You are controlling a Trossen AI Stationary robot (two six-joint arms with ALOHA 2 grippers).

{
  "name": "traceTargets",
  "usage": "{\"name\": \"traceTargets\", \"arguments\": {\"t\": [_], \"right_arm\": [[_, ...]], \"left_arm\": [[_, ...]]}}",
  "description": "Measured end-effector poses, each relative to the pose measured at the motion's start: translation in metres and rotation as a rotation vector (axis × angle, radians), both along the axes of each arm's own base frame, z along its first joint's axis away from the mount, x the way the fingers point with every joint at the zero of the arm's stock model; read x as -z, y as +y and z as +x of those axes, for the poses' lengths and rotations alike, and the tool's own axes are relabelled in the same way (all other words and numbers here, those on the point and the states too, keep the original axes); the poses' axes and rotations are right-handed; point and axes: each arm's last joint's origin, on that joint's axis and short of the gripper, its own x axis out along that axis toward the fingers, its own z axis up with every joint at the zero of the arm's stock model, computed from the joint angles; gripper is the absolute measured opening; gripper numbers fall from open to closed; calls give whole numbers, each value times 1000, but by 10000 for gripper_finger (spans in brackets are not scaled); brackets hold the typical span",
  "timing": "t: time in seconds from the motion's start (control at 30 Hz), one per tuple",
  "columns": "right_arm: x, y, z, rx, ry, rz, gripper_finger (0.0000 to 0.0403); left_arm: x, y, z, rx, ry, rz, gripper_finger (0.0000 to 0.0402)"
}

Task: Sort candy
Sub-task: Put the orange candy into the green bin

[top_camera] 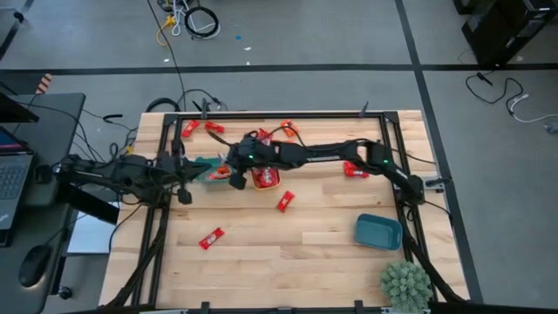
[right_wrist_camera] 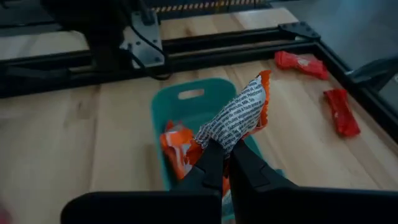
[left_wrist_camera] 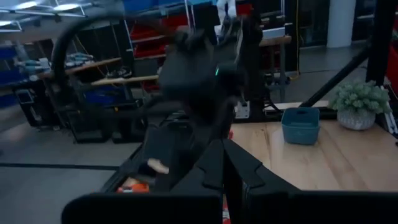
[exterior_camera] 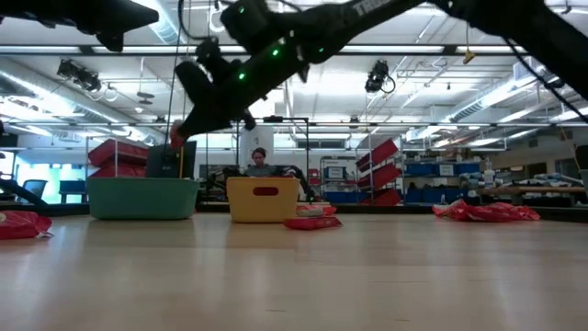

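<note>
A: Right hand [right_wrist_camera: 225, 163] pinched on one orange candy [right_wrist_camera: 239, 118], wrapper's white printed side up, held above the teal bowl [right_wrist_camera: 186, 99] near the tabletop's far-left part. Why there?

B: Probably sorting orange into teal; another orange piece [right_wrist_camera: 177, 149] already lies inside.

A: Yellow bowl [top_camera: 266, 179] just beside holds red ones. Loose red candies [top_camera: 212, 237] are scattered towards the far and near edges.

B: Left hand [left_wrist_camera: 227, 168] is raised high above the table's left part, fingers together, apparently holding nothing, though the view is dim.
</note>
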Motion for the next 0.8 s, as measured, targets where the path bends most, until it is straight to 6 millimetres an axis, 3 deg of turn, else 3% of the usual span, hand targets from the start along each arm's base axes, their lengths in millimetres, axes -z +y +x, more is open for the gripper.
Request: {"name": "traceTargets", "arguments": {"t": [0.2, 0.4, 0.8], "right_arm": [[25, -18, 16, -27, 41, 99, 9], [47, -21, 19, -39, 93, 150, 37], [38, -12, 21, -73, 107, 148, 216]], "left_arm": [[-1, 2, -10, -8, -15, 14, 1], [4, 3, -11, -27, 28, 25, 1], [8, 2, -3, -32, 75, -19, 2]]}}
